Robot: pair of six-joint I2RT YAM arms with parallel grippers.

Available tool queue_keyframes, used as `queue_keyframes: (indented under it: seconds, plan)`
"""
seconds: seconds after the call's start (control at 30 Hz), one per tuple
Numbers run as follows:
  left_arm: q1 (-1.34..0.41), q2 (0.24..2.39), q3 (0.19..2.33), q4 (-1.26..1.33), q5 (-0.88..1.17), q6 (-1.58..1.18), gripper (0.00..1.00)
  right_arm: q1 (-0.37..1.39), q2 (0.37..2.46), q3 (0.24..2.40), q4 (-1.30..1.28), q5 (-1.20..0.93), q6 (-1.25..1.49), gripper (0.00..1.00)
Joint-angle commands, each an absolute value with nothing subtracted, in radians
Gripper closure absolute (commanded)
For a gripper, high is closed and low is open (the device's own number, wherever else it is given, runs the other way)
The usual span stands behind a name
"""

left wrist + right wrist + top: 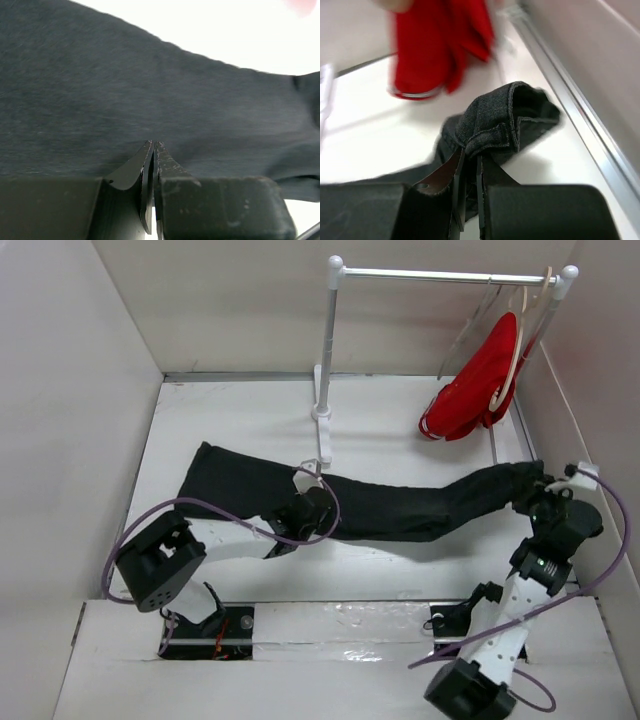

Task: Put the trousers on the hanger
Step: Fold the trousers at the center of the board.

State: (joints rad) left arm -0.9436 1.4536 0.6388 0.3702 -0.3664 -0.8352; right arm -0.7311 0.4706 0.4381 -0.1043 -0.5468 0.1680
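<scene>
Black trousers (400, 508) partly on table (240, 420), right end lifted, long axis left to right, wider end left, left gripper (312, 512) closed at mid-length near edge, right gripper (530, 498) clamped on bunched right end.

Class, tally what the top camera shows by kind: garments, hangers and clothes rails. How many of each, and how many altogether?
Garments: 2 (black trousers, red garment)
Hangers: 2 (pale grey hanger, beige hanger)
Clothes rail: 1
Total: 5
</scene>
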Motion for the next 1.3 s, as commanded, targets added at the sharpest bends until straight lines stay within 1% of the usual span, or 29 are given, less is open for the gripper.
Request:
queue_keyframes:
  seconds: [0.0,0.07,0.17,0.2,0.27,0.37,0.47,0.53,0.63,0.67,0.77,0.8,0.87,0.9,1.03,1.07,1.17,1.27]
  plan:
    - [-0.995,1.503,0.670,0.448,-0.394,-0.818,1.00,-0.574,0.564,0.540,-0.184,-0.626,0.037,1.00]
    - [-1.006,1.547,0.690,0.460,-0.391,-0.827,1.00,-0.479,0.587,0.578,-0.190,-0.626,0.017,1.00]
    - [-1.015,1.583,0.689,0.513,-0.353,-0.848,1.00,-0.402,0.562,0.613,-0.206,-0.575,0.011,1.00]
    - [-1.015,1.600,0.681,0.534,-0.336,-0.854,1.00,-0.349,0.546,0.626,-0.196,-0.566,0.018,1.00]
    - [-1.057,1.615,0.687,0.580,-0.316,-0.856,1.00,-0.296,0.540,0.641,-0.195,-0.549,0.026,1.00]
    - [-1.107,1.663,0.718,0.575,-0.319,-0.851,1.00,-0.177,0.549,0.681,-0.177,-0.508,0.052,1.00]
    - [-1.108,1.723,0.753,0.565,-0.298,-0.871,1.00,-0.037,0.574,0.733,-0.129,-0.439,0.089,1.00]
    - [-1.117,1.747,0.755,0.574,-0.301,-0.880,1.00,0.064,0.618,0.808,-0.123,-0.408,0.097,1.00]
    - [-1.117,1.762,0.749,0.578,-0.310,-0.882,1.00,0.170,0.670,0.879,-0.104,-0.329,0.104,1.00]
    - [-1.117,1.766,0.749,0.583,-0.308,-0.882,1.00,0.239,0.684,0.915,-0.094,-0.289,0.106,1.00]
    - [-1.117,1.785,0.749,0.601,-0.293,-0.885,1.00,0.352,0.756,0.968,-0.058,-0.204,0.115,1.00]
    - [-1.126,1.795,0.749,0.603,-0.291,-0.888,1.00,0.433,0.774,0.995,-0.032,-0.178,0.117,1.00]
    - [-1.138,1.805,0.747,0.620,-0.281,-0.900,1.00,0.510,0.820,1.021,-0.011,-0.100,0.114,1.00]
    - [-1.138,1.818,0.746,0.626,-0.276,-0.903,1.00,0.578,0.866,1.047,0.024,-0.078,0.110,1.00]
    - [-1.189,1.861,0.773,0.652,-0.247,-0.913,1.00,0.684,0.989,1.121,0.075,-0.005,0.101,1.00]
    - [-1.212,1.868,0.781,0.664,-0.244,-0.913,1.00,0.684,1.011,1.137,0.087,0.030,0.100,1.00]
    - [-1.242,1.899,0.825,0.679,-0.227,-0.910,1.00,0.695,1.089,1.204,0.110,0.025,0.107,1.00]
    - [-1.270,1.911,0.862,0.710,-0.225,-0.896,1.00,0.652,1.120,1.256,0.109,0.009,0.113,1.00]
